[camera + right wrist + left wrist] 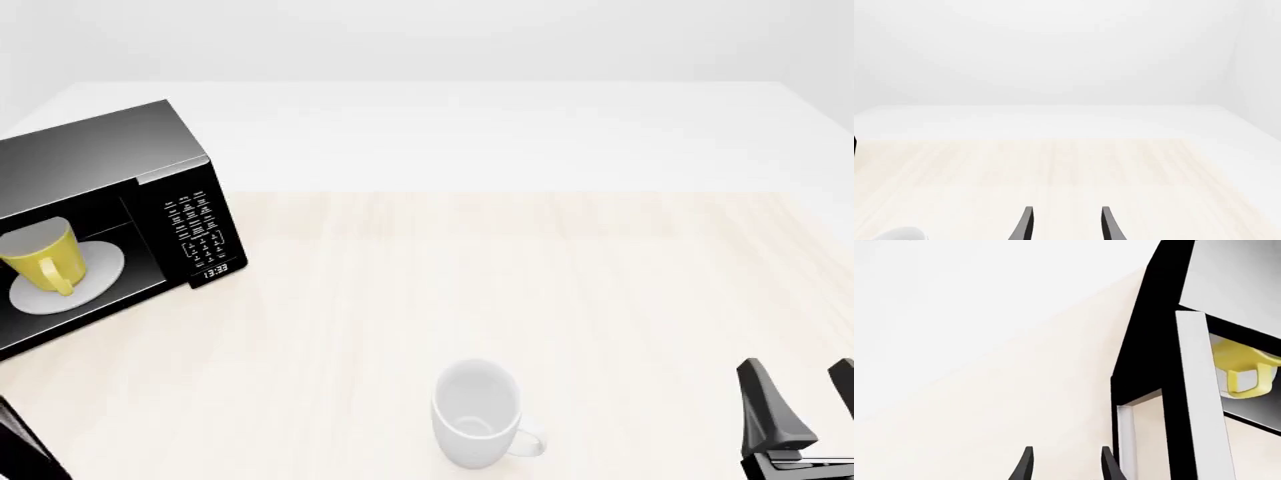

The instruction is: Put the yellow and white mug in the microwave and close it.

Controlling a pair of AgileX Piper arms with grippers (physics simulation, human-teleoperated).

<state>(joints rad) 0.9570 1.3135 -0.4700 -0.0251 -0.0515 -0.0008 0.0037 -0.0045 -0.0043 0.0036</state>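
The black microwave (180,190) stands at the table's far left with its cavity open. The yellow and white mug (47,258) stands upright inside on the round white turntable plate (104,272), handle facing out. In the left wrist view the mug (1241,370) shows inside the microwave (1144,340), past a pale door panel (1197,400). My left gripper (1066,452) is open and empty, close beside that panel. My right gripper (797,368) is open and empty at the near right, far from the microwave; its fingers (1066,212) point across bare table.
A larger all-white mug (474,415) lies near the front edge, a little left of my right gripper, and peeks into the right wrist view (901,233). A dark slanted part (24,440) shows in the near left corner; I cannot tell if it is arm or door.
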